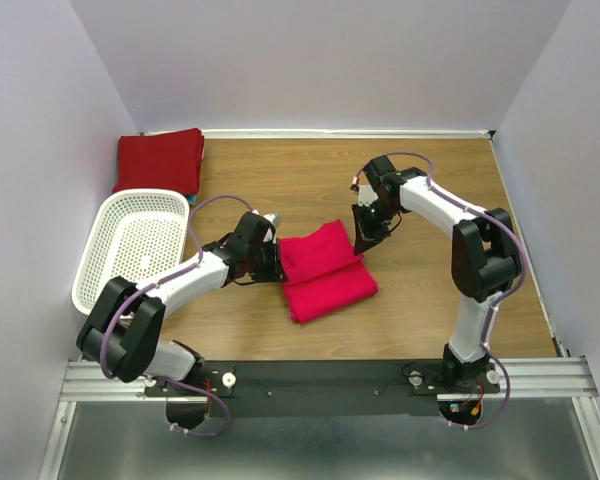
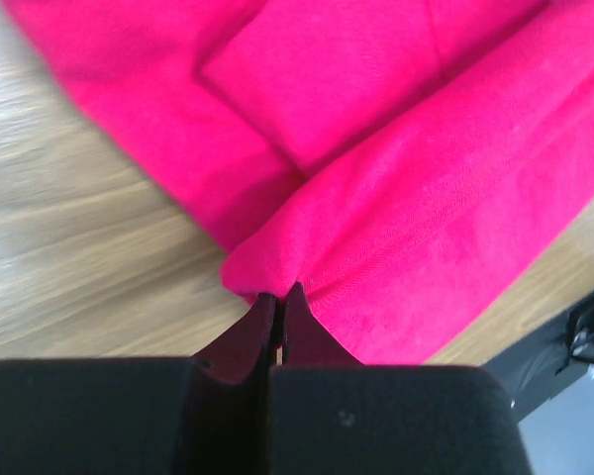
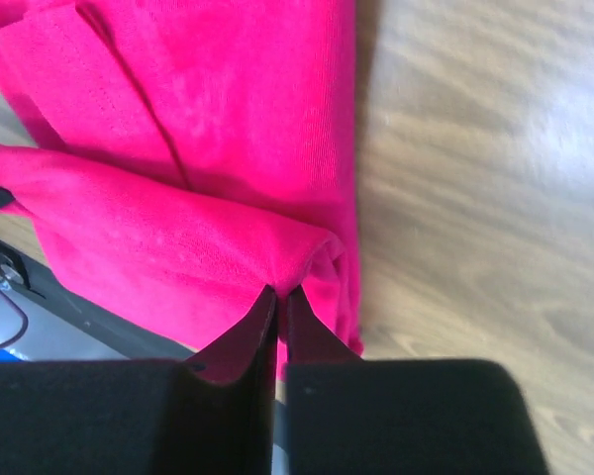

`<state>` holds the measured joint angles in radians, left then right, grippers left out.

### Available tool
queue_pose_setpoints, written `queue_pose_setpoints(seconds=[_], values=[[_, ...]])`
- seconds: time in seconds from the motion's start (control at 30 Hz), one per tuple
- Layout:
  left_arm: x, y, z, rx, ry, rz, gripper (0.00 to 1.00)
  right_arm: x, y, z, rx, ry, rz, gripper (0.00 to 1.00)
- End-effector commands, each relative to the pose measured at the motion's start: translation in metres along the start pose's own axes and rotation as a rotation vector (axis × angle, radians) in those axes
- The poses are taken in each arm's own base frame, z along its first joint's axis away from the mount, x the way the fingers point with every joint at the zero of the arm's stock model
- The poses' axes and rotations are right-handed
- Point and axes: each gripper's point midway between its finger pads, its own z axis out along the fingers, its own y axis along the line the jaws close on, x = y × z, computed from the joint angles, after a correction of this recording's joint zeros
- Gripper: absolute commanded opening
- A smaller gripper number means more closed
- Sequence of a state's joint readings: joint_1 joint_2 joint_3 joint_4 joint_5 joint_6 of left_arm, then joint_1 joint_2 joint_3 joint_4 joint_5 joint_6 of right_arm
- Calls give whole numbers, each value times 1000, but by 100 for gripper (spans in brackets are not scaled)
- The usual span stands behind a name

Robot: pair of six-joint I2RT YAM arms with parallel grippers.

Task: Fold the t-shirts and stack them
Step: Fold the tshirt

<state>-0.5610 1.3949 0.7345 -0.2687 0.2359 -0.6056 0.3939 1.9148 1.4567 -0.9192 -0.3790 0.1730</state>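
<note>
The crimson-pink t-shirt (image 1: 325,275) lies folded at the centre of the wooden table (image 1: 430,330). The left gripper (image 2: 279,294) is clenched on the shirt's left edge. The right gripper (image 3: 280,292) pinches a raised fold at its right edge. Farther left stands the white perforated basket (image 1: 130,196). Beyond it, against the back wall, lies a folded darker red t-shirt (image 1: 160,158).

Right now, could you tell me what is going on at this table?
Both arms are working on the pink t-shirt, lying partly folded between them. The left tool is pinched shut on its left edge, and the right tool appears pinched on a raised fold at its right edge. A darker red t-shirt sits folded in the far left corner, behind the white basket.
</note>
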Motion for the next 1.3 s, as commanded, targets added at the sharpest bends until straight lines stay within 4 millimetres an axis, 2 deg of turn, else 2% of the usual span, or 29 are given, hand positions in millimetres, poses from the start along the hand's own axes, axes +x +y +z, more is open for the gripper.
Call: queue_pose_setpoints(seconds=[0.0,0.1,0.2,0.27,0.3,0.33,0.4,0.43,0.47,0.5,0.53,0.63,0.67,0.7,0.73,0.77,0.87,0.9,1.0,1.07,1.17,1.27], values=[[7,37,-2,-112,2,-71,0,-25,-7,-1,28,-50,-55,14],[6,40,0,-113,4,-76,0,-35,-7,3,24,-62,-57,22],[2,36,0,-95,-3,-68,11,-43,-5,4,24,-79,-54,29],[-8,31,-2,-89,-31,-55,35,-54,-3,-2,27,-121,-46,30],[-13,30,-2,-88,-42,-50,36,-55,-1,-4,26,-129,-41,31],[-15,29,-4,-96,-47,-47,51,-58,1,-9,24,-143,-40,33],[-33,24,-12,-105,-94,-25,66,-60,9,-21,18,-177,-47,41],[-38,24,-16,-114,-106,-19,76,-59,10,-24,26,-185,-51,44],[-44,22,-20,-121,-123,-10,78,-54,12,-26,34,-185,-56,46],[-61,18,-28,-134,-172,9,79,-50,17,-33,38,-203,-61,49],[-76,17,-37,-152,-210,18,79,-39,19,-30,53,-187,-68,50],[-95,19,-46,-182,-255,39,79,-20,33,-34,48,-206,-77,50],[-105,20,-46,-190,-268,45,79,1,38,-23,43,-166,-83,50],[-110,21,-46,-196,-268,65,78,4,46,-22,24,-181,-75,50],[-115,23,-43,-200,-272,73,75,12,55,-24,0,-188,-83,50],[-122,32,-36,-248,-276,74,71,29,62,-15,-13,-159,-96,50],[-131,41,-19,-271,-242,96,61,43,84,-6,-81,-159,-103,50],[-134,45,-5,-284,-213,100,58,47,85,-4,-92,-156,-98,50],[-132,52,22,-288,-141,113,49,56,78,10,-84,-129,-102,50],[-127,53,32,-271,-105,115,43,59,70,17,-55,-117,-101,49],[-114,57,42,-261,-65,109,37,62,60,27,-17,-96,-101,48],[-87,64,45,-249,-1,89,33,61,42,37,62,-92,-96,47]])
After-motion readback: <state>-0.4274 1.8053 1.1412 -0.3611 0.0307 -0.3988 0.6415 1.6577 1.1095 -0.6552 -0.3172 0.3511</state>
